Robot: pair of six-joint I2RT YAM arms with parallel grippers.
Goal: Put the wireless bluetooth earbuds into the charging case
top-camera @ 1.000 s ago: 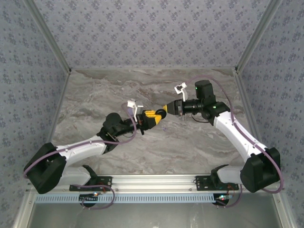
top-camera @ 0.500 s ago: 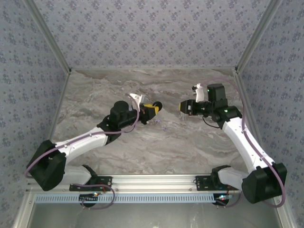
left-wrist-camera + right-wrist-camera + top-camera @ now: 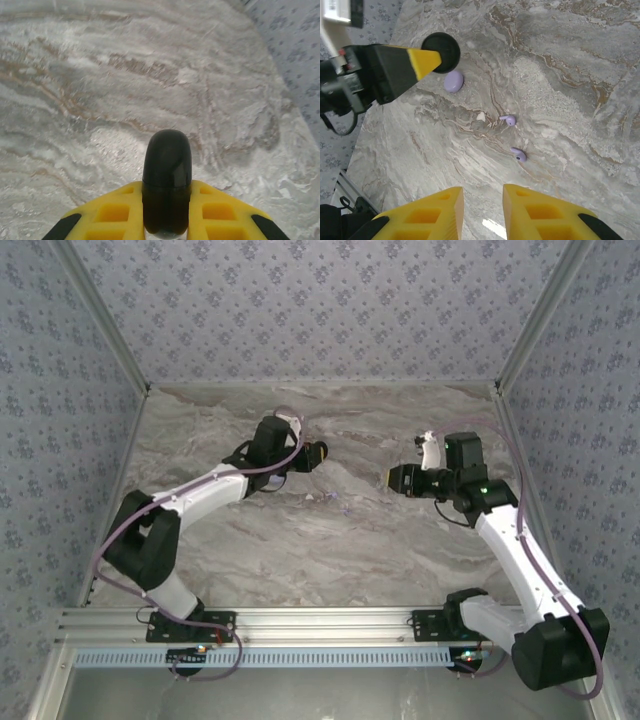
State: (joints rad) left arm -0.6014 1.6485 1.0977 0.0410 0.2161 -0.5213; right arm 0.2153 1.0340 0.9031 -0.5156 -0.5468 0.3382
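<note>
Earbuds (image 3: 508, 119): two lilac pieces, loose on the marble table (image 3: 400, 540). They lie close together but not touching, in the open ground between the arms and a little nearer than both grippers.

Right gripper (image 3: 481, 191) hangs over the table to their right, jaws parted, nothing between them.

Left gripper (image 3: 314, 454), off to the far left of the pair, is clenched on a black rounded piece (image 3: 166, 155), pinched across its narrow sides. This is probably the case. A seam shows across it, but cannot tell whether it is open.

Lilac disc (image 3: 453, 81) lies flat on the table just beside the black piece.

Step in hand, as judged: right arm picks one earbud.
- Come down straight over a single bud.
- Set the fingers either side of its short width, clear of its neighbour.
- Close softly, since a piece this small and smooth may squirt out or roll.
- Lift only once it sits firm.
- Left arm should hold steady and turn the case's opening toward the incoming bud.
</note>
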